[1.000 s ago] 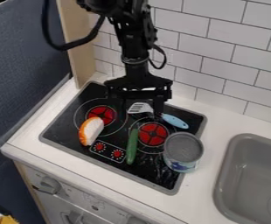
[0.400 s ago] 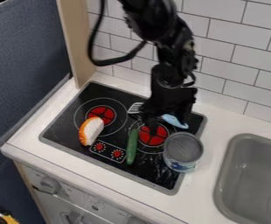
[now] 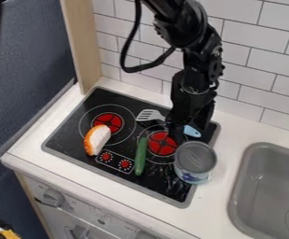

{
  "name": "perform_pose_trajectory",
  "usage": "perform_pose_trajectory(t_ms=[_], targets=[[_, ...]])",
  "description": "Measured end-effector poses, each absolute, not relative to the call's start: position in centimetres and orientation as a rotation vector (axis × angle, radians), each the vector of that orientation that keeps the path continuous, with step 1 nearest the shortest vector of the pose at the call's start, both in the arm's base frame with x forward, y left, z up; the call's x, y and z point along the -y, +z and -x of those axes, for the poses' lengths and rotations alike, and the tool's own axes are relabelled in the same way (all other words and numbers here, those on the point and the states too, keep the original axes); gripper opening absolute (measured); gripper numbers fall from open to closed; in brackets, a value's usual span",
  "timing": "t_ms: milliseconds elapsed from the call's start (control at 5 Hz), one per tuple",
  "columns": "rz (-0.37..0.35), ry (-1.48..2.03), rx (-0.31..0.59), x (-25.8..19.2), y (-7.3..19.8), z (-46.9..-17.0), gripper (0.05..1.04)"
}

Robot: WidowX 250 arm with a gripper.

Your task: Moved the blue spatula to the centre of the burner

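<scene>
Light spatula, likely slick

Our spatula (image 3: 149, 115) lies from eleven to two o'clock of the burner (image 3: 162, 144), the claw (image 3: 177, 135) at one — grasping or released, we cannot tell. We'd expect stiffness — best held near mid-length.

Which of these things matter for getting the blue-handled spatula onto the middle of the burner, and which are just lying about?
For the job:
- blue-handled slotted spatula
- right-hand burner, probably the one meant
- black gripper

Just lying about:
- bread slice
- cucumber
- tin can
</scene>
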State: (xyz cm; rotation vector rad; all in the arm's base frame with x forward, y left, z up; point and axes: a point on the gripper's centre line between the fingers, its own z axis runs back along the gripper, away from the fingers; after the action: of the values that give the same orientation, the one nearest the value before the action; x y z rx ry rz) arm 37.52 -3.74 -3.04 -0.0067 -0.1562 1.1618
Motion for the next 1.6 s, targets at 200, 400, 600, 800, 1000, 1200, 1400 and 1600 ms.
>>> perform_pose_trajectory(t_ms=[200,400,600,800,1000,1200,1400,1600], targets=[[0.009,1.196,0.147,3.6,-3.8,-38.4,1.001],[0.018,1.235,0.141,2.9,-4.7,-39.3,1.000],[0.013,1.274,0.133,2.1,-5.5,-39.8,1.001],[0.010,1.273,0.126,2.1,-6.2,-40.3,0.948],[0.003,1.274,0.133,2.0,-6.2,-40.5,0.663],[0.009,1.270,0.124,2.1,-6.3,-40.4,0.383],[0.007,1.264,0.116,2.2,-6.2,-40.3,0.338],[0.019,1.251,0.106,2.4,-6.1,-40.3,0.338]])
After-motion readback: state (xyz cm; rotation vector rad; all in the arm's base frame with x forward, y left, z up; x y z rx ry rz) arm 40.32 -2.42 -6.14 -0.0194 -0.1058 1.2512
